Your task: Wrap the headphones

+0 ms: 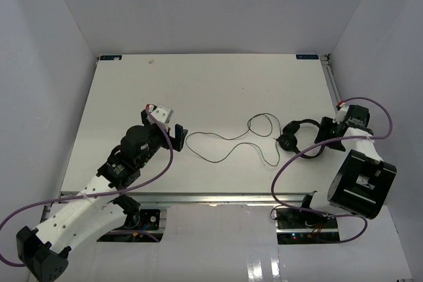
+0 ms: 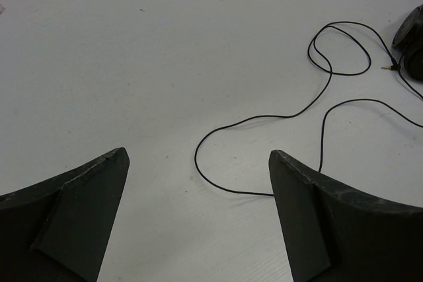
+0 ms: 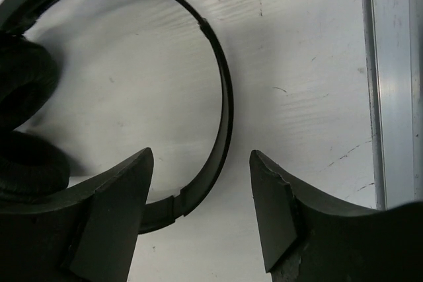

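I saw the headphones (image 1: 299,138) at the table's (image 1: 198,90) right side, cord (image 1: 228,144) trailing left toward my L gripper (image 1: 177,135), which was spread wide, holding nothing. R gripper (image 1: 325,138) was closing, fingers either side of the headband (image 3: 223,84) w/o clamping.

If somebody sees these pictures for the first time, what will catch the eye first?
First come the black headphones, which lie at the right side of the white table. The closing right claw has one finger on either side of their thin headband. Next is their long thin cord, which snakes in loose loops across the middle of the table toward the open left claw.
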Robot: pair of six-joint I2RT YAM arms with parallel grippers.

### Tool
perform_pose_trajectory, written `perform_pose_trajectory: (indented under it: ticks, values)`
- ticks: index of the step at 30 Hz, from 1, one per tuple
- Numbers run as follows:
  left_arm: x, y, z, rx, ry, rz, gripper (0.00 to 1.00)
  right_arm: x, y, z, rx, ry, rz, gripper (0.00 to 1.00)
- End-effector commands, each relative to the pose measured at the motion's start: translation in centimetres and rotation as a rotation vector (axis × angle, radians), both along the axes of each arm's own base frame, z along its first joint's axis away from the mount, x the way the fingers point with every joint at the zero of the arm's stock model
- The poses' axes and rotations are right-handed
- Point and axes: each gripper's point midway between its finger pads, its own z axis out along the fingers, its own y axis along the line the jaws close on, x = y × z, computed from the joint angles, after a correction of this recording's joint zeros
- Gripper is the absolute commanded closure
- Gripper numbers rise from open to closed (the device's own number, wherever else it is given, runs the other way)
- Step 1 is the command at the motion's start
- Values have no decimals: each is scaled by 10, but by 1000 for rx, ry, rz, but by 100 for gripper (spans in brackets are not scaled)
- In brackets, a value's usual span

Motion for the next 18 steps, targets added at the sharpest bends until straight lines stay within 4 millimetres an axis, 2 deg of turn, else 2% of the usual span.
perform_pose_trajectory:
  ticks: [1, 4, 6, 8, 12, 14, 16, 18]
  values:
    - [-5, 0, 17, -41, -35, -20, 2, 11, -20, -6, -43, 13, -96, 35]
    - [-7, 1, 22, -53, -47, -20, 2, 12, -24, -13, -53, 32, -96, 36]
    - [-8, 0, 24, -60, -55, -26, 2, 15, -22, -24, -41, 49, -64, 42]
    - [-9, 1, 26, -61, -60, -29, 2, 17, -20, -29, -31, 60, -33, 54]
    - [-10, 1, 27, -62, -64, -33, 2, 17, -16, -43, 3, 105, -13, 66]
    - [-10, 2, 30, -66, -71, -31, 2, 18, -13, -44, 21, 103, -6, 74]
    - [-11, 1, 30, -68, -73, -32, 2, 23, -5, -40, 63, 77, 22, 88]
    - [-11, 1, 30, -66, -73, -35, 2, 30, 4, -28, 98, 29, 54, 92]
